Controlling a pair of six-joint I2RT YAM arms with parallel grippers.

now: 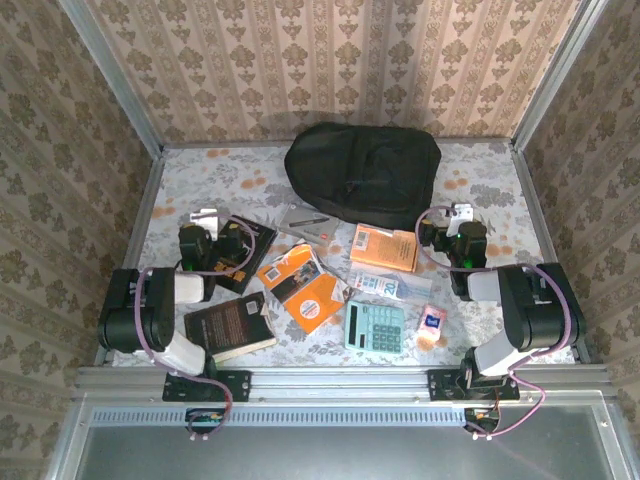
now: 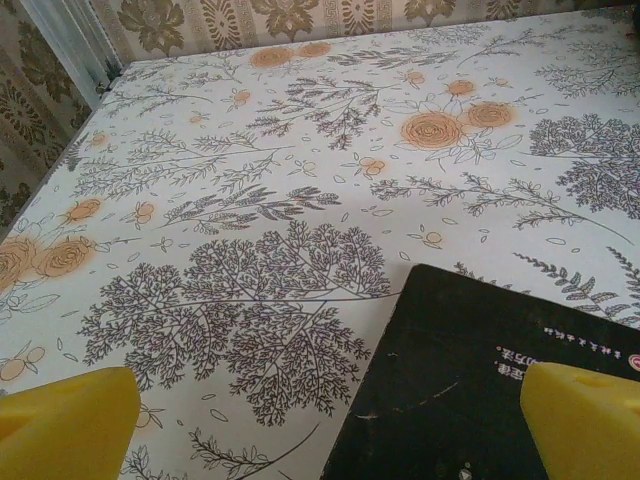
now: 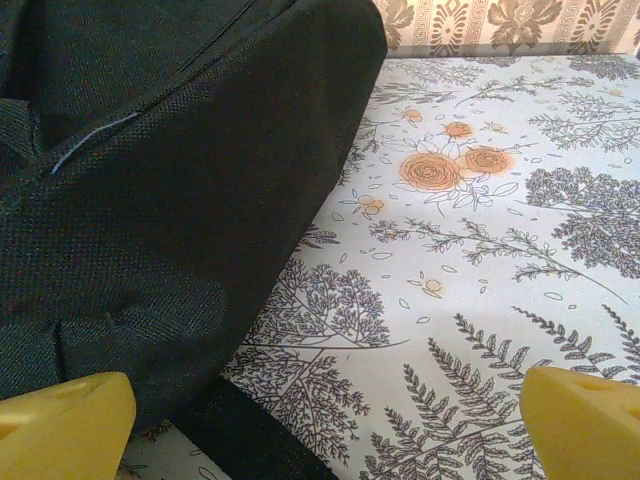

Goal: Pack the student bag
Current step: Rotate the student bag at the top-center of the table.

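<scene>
Claws both stand wide and empty. The left claw (image 1: 207, 220) hovers over a black book (image 2: 470, 390), likely placed to lift it; the student bag (image 1: 363, 175) lies far back on the desk (image 1: 225, 180), the right claw (image 1: 456, 216) beside its flank.

Student bag (image 3: 160, 200): matt black woven cloth. Table (image 2: 300, 200): smooth floral printed covering. Calculator (image 1: 375, 326): teal plastic.

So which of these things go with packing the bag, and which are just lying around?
For the job:
student bag
black books
orange books
calculator
probably the small packets too

Just there, not for packing:
flowery tablecloth
patterned walls
metal frame
</scene>
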